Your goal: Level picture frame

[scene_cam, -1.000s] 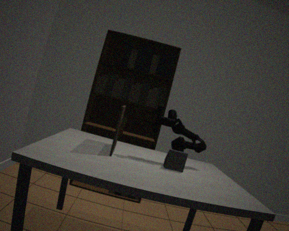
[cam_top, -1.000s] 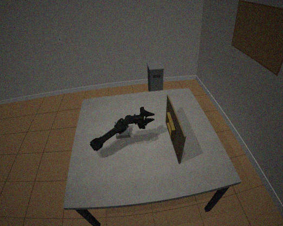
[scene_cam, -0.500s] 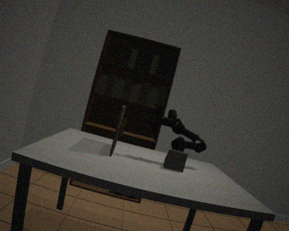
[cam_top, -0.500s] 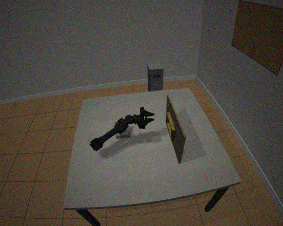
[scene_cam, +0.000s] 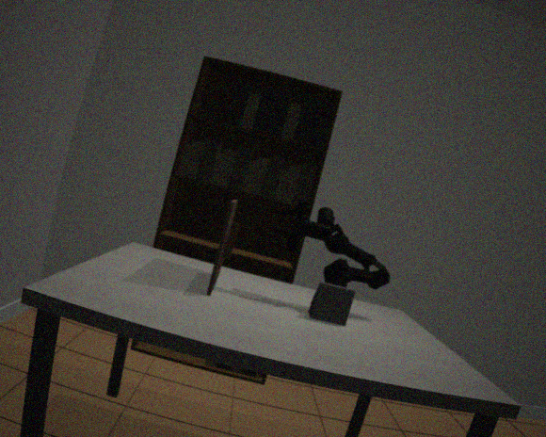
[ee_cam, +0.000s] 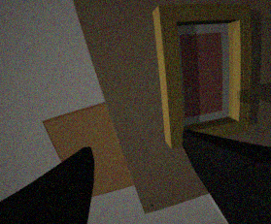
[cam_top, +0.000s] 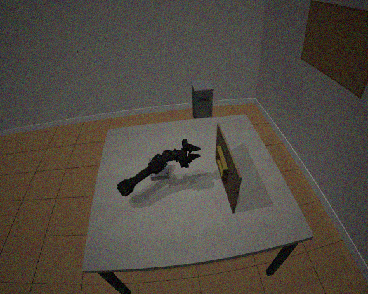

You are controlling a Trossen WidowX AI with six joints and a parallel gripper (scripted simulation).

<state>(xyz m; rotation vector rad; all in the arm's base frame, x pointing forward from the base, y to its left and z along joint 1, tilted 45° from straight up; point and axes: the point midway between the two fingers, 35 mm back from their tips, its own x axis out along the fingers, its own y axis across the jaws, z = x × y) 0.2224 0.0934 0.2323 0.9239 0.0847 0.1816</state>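
The yellow picture frame point(cam_top: 224, 163) point(ee_cam: 171, 77) is on the brown upright board point(cam_top: 232, 190) point(scene_cam: 223, 250) point(ee_cam: 113, 77), around a red picture. In the wrist view its sides are not parallel to the board's edge, so it looks crooked. I cannot tell which side is higher. The screw and notched strip are hidden. My gripper point(cam_top: 200, 151) point(ee_cam: 138, 146) is open and empty. It hangs above the table, facing the board, short of the frame. In the wrist view one finger covers the area just below the frame. The fingertips blend into the dark background in the exterior view.
The board stands on the pale table point(cam_top: 165, 234) point(scene_cam: 264, 334). A grey cabinet point(cam_top: 202, 104) stands beyond the table. A dark bookcase point(scene_cam: 264, 80) is behind it in the exterior view. An orange panel point(cam_top: 340, 47) hangs on the right wall.
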